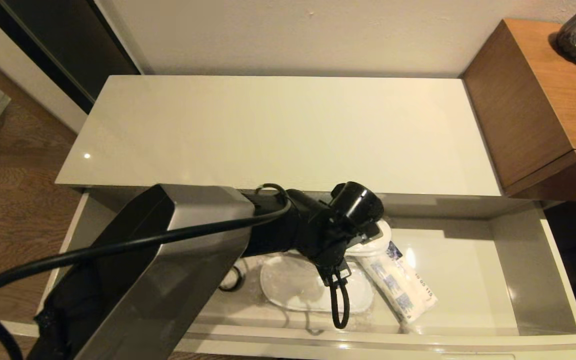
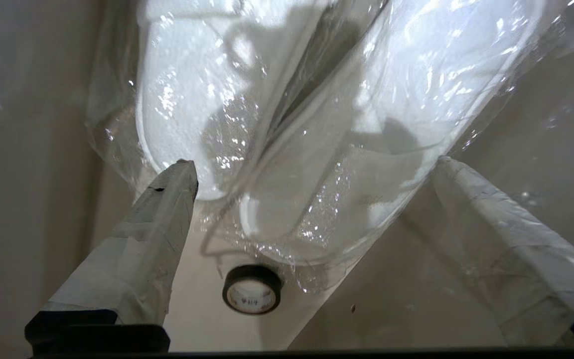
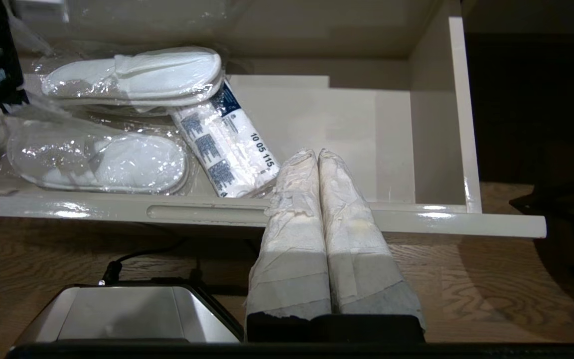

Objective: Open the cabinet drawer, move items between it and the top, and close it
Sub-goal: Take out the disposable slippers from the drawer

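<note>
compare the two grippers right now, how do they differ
The left gripper is open, down inside the drawer, its fingers either side of wrapped slippers. The right gripper is shut, holds nothing and sits outside the drawer front. Both have tape-wrapped fingers.

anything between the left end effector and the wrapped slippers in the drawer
Nothing visible. The open left end effector hangs just above the flat white slippers in clear plastic wrap, one finger on each side. The small black tape ring lies beside them on the drawer floor, off the path.
</note>
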{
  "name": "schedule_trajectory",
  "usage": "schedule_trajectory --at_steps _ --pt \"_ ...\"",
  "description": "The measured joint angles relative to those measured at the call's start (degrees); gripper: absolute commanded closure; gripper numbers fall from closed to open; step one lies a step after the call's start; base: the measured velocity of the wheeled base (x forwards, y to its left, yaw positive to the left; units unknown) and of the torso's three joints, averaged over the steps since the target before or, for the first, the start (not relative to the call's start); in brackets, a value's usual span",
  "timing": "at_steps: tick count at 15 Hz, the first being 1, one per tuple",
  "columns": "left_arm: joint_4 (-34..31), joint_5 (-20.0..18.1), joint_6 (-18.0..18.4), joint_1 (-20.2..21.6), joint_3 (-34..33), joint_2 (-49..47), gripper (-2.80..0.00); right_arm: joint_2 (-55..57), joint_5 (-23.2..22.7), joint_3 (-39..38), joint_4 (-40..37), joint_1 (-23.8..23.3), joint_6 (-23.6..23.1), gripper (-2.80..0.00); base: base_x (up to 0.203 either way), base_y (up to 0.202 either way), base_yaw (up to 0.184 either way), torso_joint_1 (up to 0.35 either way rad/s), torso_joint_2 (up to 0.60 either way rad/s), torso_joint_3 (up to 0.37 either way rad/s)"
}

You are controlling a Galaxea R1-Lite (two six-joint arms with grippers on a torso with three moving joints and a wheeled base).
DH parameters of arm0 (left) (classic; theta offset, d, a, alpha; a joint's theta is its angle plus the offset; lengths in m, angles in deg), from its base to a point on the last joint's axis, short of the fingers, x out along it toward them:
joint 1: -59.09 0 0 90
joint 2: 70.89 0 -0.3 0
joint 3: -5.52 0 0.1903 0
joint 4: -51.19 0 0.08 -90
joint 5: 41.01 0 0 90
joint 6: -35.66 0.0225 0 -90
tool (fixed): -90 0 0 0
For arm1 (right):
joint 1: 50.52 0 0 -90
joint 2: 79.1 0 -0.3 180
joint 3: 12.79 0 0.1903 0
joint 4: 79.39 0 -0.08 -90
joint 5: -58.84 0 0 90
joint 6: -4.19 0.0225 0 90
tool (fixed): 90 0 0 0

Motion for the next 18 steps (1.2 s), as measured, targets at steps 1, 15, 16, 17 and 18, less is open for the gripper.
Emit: schedule_trajectory --at_steps 1,15,16,17,18 --pt "0.15 1.41 -0.27 -0.68 -0.15 -0.49 -2.80 0.00 -0.02 0.00 0.00 0.00 0.00 0.00 0.000 0.000 0.000 0.000 0.00 0.000" --pt "5.31 4.89 -5.44 -0.20 -0.17 -6.39 -2.80 0.00 -0.02 0.00 0.00 0.00 -0.02 0.00 0.000 0.000 0.000 0.000 0.00 0.000" --pt "8.12 4.58 -5.68 -0.20 -0.17 -6.81 -2.80 0.00 -0.02 0.00 0.00 0.00 -0.02 0.00 0.000 0.000 0.000 0.000 0.00 0.000" --pt "11.17 4.06 -5.94 -0.17 -0.22 -7.40 -2.80 0.00 -0.02 0.00 -0.02 -0.04 -0.02 0.00 0.000 0.000 0.000 0.000 0.00 0.000" --pt "12.55 3.30 -6.00 -0.17 -0.23 -7.84 -2.80 0.00 -0.05 0.00 0.00 -0.04 -0.02 0.00 0.000 0.000 0.000 0.000 0.00 0.000"
